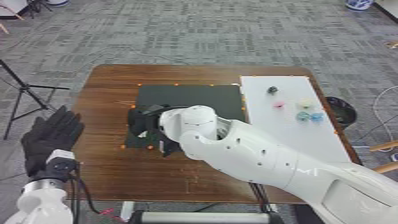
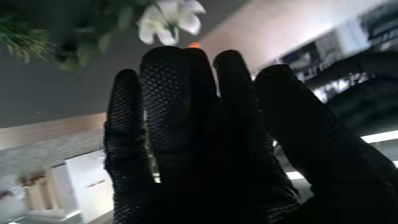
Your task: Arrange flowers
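My right hand (image 1: 142,122) is over the left part of the dark mat (image 1: 191,93) in the head view, partly hidden by its white arm. Beside it is a small white patch. In the right wrist view my right hand (image 2: 200,130) has its fingers straight; a white flower (image 2: 169,21) lies beyond their tips, near green leaves (image 2: 98,32) and a needle-like sprig (image 2: 25,39). On the white board (image 1: 289,137) are a pink flower (image 1: 279,104), a pale yellow one (image 1: 305,103) and blue ones (image 1: 309,116). My left hand (image 1: 51,139) is open beside the table's left edge.
A small dark item (image 1: 272,90) lies on the white board's far part. Orange markers dot the mat's borders. A dark bin (image 1: 341,112) stands off the table's right edge, and a black tripod (image 1: 28,89) stands on the floor at the left.
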{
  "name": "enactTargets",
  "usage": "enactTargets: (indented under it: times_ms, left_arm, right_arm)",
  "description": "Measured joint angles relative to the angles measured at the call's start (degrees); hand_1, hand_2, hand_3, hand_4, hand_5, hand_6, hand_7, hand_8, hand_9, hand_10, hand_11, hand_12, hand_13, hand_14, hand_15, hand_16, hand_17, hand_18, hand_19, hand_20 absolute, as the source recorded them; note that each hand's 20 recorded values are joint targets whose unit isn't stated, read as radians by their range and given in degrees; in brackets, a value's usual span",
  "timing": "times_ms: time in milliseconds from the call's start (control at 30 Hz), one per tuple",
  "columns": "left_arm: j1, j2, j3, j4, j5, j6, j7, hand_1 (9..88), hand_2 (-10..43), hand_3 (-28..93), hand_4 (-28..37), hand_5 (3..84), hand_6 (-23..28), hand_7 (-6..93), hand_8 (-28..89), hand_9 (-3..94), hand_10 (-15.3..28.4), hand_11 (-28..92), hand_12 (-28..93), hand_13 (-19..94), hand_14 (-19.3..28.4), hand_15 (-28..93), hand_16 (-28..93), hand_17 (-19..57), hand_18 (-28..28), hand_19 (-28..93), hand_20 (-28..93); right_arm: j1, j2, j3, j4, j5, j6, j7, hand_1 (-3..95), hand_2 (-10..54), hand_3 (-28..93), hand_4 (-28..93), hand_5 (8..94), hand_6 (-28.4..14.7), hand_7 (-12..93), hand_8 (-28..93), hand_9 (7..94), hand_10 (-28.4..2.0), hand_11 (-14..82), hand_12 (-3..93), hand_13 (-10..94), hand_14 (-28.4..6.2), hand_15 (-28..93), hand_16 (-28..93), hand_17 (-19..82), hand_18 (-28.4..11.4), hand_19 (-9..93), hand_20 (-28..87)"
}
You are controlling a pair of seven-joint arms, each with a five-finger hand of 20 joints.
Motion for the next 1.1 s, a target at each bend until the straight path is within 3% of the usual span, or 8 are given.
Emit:
enactTargets:
  times_ms: [167, 367, 433, 533, 600, 700, 767, 1100]
  left_arm:
    - [-3.73, -0.09, 1.06, 0.73, 0.48, 0.05, -2.39, 24.2, 19.0, 76, -28.3, 45.9, 11.0, 12.6, -9, 36.3, 17.2, 25, 9, 27, 15.9, 32, -8, -6.2, 15.2, 40, 9]
    - [-6.9, 0.15, 1.79, 2.0, 1.07, -0.73, -4.46, 22.5, 18.0, 75, -28.3, 39.2, 9.1, 6.2, -8, 31.9, 16.0, 18, 7, 23, 14.1, 23, -7, -5.7, 13.5, 36, 7]
    - [-7.94, 0.28, 1.77, 2.67, 1.76, -2.06, -6.78, 22.1, 17.8, 74, -28.3, 37.9, 8.7, 5.5, -8, 30.3, 15.5, 17, 7, 21, 13.4, 21, -7, -5.8, 13.2, 36, 7]
    - [-9.98, 0.32, 1.97, 4.26, 3.05, -6.25, -11.63, 22.3, 17.7, 74, -28.3, 37.7, 8.7, 5.5, -7, 29.2, 15.3, 17, 7, 21, 13.0, 20, -7, -5.8, 12.5, 35, 6]
    - [-12.02, 0.62, 3.43, 5.64, 4.52, -8.09, -13.3, 22.8, 17.7, 74, -28.3, 37.9, 8.9, 5.5, -7, 27.9, 15.2, 17, 7, 20, 13.0, 20, -6, -5.6, 11.8, 35, 6]
    - [-15.94, 1.63, 7.47, 7.54, 5.62, -7.59, -13.02, 23.0, 17.6, 74, -28.3, 38.0, 9.1, 5.6, -7, 27.1, 15.0, 17, 7, 19, 12.6, 20, -6, -5.4, 11.6, 35, 6]
    - [-17.98, 2.15, 9.01, 7.81, 5.58, -6.7, -12.56, 23.1, 17.7, 74, -28.3, 38.0, 9.1, 5.6, -7, 26.9, 14.9, 17, 7, 19, 12.4, 19, -6, -5.3, 11.5, 35, 6]
    - [-18.86, 2.27, 6.92, 7.03, 6.04, -5.75, -10.61, 22.7, 17.9, 74, -28.3, 38.4, 9.0, 5.5, -7, 26.8, 14.2, 16, 7, 19, 11.2, 17, -7, -5.2, 11.3, 35, 5]
  right_arm:
    - [-3.38, 2.5, 4.33, -5.92, 2.25, 2.91, -0.63, 36.3, 9.6, 81, -21, 55.7, -1.8, 23, -13, 60.8, -12.5, 18.9, 16.9, 61, -10.9, 68, 26, 21, -20.4, 68, 36]
    - [-8.3, 7.8, 8.99, -13.96, 2.41, 14.65, -3.68, 35.3, 8.0, 81, -21, 55.3, -1.8, 21, -13, 61.1, -12.7, 18.6, 16.8, 60, -11.1, 68, 27, 21, -20.1, 66, 35]
    - [-10.65, 9.41, 12.95, -16.52, 2.41, 14.42, -4.0, 35.5, 7.7, 81, -21, 56.4, -1.9, 21, -13, 61.9, -12.6, 18.4, 16.7, 61, -10.6, 65, 27, 21, -19.7, 63, 33]
    - [-14.05, 12.07, 18.79, -19.51, 2.68, 14.97, -4.5, 35.2, 7.1, 81, -21, 56.9, -1.8, 21, -13, 62.0, -12.7, 18.3, 16.7, 61, -9.9, 61, 25, 21, -19.3, 61, 30]
    - [-15.94, 14.08, 21.55, -20.49, 2.68, 18.41, -4.65, 35.0, 6.7, 81, -21, 56.2, -1.9, 20, -13, 61.5, -12.6, 18.0, 16.7, 61, -9.9, 59, 25, 21, -19.2, 60, 30]
    - [-19.15, 16.68, 26.31, -20.7, 2.01, 24.69, -4.08, 34.9, 6.0, 80, -21, 55.8, -2.1, 20, -12, 60.9, -12.9, 17.5, 16.5, 61, -10.4, 60, 26, 21, -19.3, 60, 29]
    - [-21.61, 17.85, 30.75, -20.64, 1.78, 25.13, -2.8, 35.1, 5.0, 80, -21, 55.0, -2.7, 19, -12, 59.5, -13.4, 16.6, 16.2, 62, -10.6, 62, 26, 21, -19.2, 61, 29]
    - [-28.37, 24.65, 41.0, -19.03, -3.96, 15.82, 10.66, 35.6, 1.2, 78, -20, 50.4, -4.5, 14, -10, 52.4, -13.7, 12.4, 15.0, 61, -12.4, 75, 29, 23, -19.5, 65, 29]
